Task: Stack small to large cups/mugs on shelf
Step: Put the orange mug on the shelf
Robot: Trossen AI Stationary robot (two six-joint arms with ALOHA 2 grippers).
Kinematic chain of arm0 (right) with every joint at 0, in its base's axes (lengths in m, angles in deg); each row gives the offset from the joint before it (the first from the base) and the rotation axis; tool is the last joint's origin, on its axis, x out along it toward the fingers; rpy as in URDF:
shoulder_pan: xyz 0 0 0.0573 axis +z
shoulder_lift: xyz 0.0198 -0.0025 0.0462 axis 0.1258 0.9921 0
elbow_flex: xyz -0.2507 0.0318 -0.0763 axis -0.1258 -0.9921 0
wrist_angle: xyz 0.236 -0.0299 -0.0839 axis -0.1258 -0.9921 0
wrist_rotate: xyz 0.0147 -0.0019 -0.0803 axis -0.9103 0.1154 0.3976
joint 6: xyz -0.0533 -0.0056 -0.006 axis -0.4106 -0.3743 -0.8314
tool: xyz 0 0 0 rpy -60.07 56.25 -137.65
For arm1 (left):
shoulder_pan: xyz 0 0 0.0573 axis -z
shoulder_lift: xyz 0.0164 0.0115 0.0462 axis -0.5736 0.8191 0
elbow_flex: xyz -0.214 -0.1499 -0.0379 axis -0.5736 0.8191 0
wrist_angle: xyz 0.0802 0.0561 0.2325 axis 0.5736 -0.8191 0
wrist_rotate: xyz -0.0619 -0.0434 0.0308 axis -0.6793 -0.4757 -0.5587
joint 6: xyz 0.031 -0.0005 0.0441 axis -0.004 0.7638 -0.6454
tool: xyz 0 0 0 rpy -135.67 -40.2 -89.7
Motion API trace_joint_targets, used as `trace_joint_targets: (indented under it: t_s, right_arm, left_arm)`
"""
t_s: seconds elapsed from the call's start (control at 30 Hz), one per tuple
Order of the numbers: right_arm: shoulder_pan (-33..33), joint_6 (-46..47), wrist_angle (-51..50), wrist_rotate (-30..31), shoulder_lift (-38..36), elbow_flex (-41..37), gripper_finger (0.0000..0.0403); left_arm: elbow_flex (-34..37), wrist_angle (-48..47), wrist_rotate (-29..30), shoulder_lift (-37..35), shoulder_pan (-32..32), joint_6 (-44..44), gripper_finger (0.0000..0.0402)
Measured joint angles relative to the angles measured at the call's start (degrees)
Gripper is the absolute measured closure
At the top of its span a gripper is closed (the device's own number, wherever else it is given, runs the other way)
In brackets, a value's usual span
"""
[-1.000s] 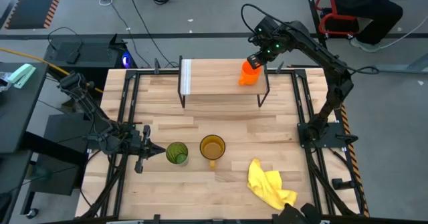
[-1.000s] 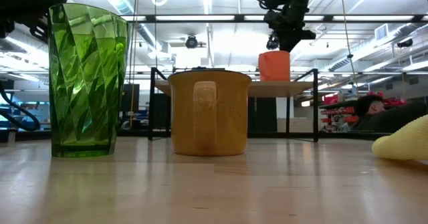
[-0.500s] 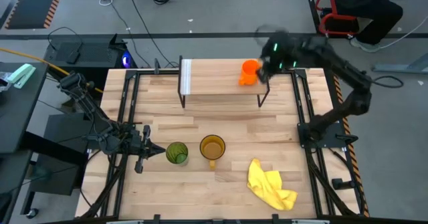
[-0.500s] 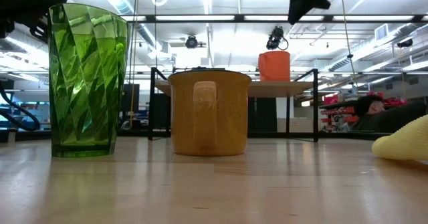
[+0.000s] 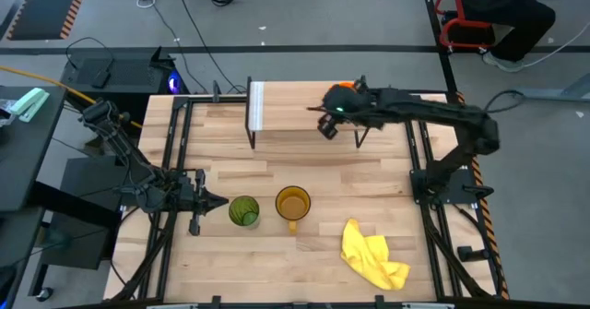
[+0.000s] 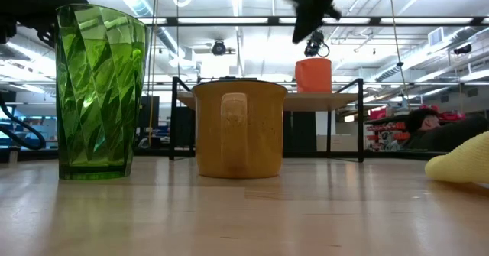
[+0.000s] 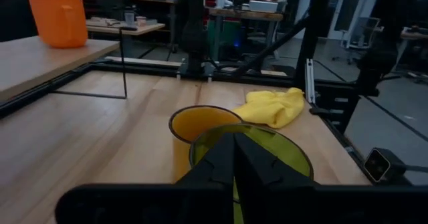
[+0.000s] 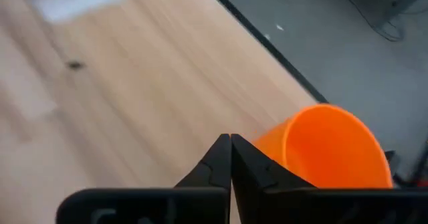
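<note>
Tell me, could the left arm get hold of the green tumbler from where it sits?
Probably yes: the left end effector sits shut beside the green tumbler with nothing between them, though it must open first.

The shelf [image 5: 304, 106] stands at the table's [image 5: 277, 263] far edge, about midway across. The small cup [image 6: 314, 75] sits on the shelf's right end, apart from the right gripper [image 5: 324, 124], which hangs over the shelf just left of the cup. Near the front of the table, the tumbler [image 5: 243, 210] and the mug [image 5: 293, 203] stand side by side, tumbler left, mug right, not touching. The left gripper [image 5: 218, 201] lies just left of the tumbler. The cloth [image 5: 372, 256] lies to the mug's right, nearer the front edge.
</note>
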Motion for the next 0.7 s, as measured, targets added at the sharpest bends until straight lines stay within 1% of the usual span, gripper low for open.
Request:
trace_joint_targets:
  t_s: [0.17, 0.3, 0.43, 0.53, 0.7]
  right_arm:
    - [-3.2, -2.3, 0.1, -0.1, 6.3, 1.9, 0.0397]
    - [-4.5, -3.4, 0.3, 0.1, 8.5, 2.6, 0.0397]
    - [-4.5, -3.5, 0.1, 0.4, 8.3, 2.5, 0.0399]
    - [-3.5, -3.2, -1.0, 2.4, 7.1, 2.5, 0.0398]
    - [-2.4, -1.0, -6.5, 3.0, 6.3, 2.5, 0.04]
  left_arm:
    - [0.0, 0.0, 0.0, 0.0, 0.0, 0.8, 0.0379]
    - [0.0, 0.0, 0.0, 0.0, 0.0, 0.9, 0.0379]
    - [0.0, 0.0, 0.0, 0.0, 0.0, 0.9, 0.0386]
    - [0.0, 0.0, 0.0, 0.0, 0.0, 0.9, 0.0389]
    - [0.0, 0.0, 0.0, 0.0, 0.0, 1.0, 0.0382]
